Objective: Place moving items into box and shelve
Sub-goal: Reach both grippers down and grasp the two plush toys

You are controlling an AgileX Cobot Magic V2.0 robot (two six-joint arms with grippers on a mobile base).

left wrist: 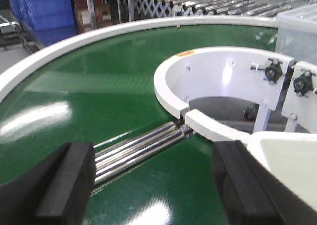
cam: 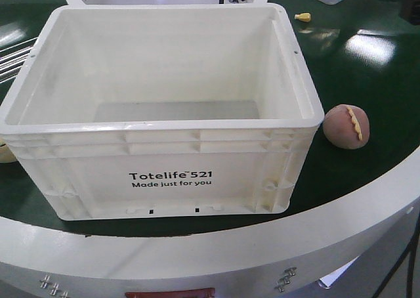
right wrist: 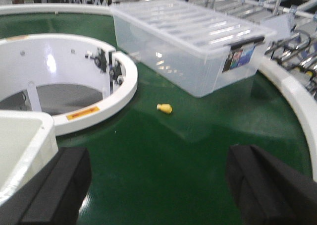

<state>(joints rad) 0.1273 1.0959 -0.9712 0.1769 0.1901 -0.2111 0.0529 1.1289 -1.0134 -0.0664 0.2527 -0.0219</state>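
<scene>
The white box (cam: pixel 164 107) printed "Totelife 521" stands open and empty on the green belt. A reddish-brown lump with a jagged yellow stripe (cam: pixel 346 126) lies on the belt just right of the box. At the box's left side a sliver of a pale cream lump (cam: pixel 4 155) shows at the frame edge. My left gripper (left wrist: pixel 153 185) is open above the belt, with the box's corner (left wrist: pixel 292 160) beside its right finger. My right gripper (right wrist: pixel 158 190) is open over bare belt, and the box's corner (right wrist: pixel 20 145) sits by its left finger. Neither holds anything.
A white inner ring (left wrist: pixel 198 86) (right wrist: pixel 74 81) stands behind the box. Shiny metal rods (left wrist: pixel 138 145) lie ahead of the left gripper. A clear lidded container (right wrist: pixel 188 41) and a tiny yellow cone (right wrist: pixel 164 108) (cam: pixel 302 16) lie ahead of the right. Blue bins (left wrist: pixel 44 7) stand beyond the belt's white outer rim (cam: pixel 216 245).
</scene>
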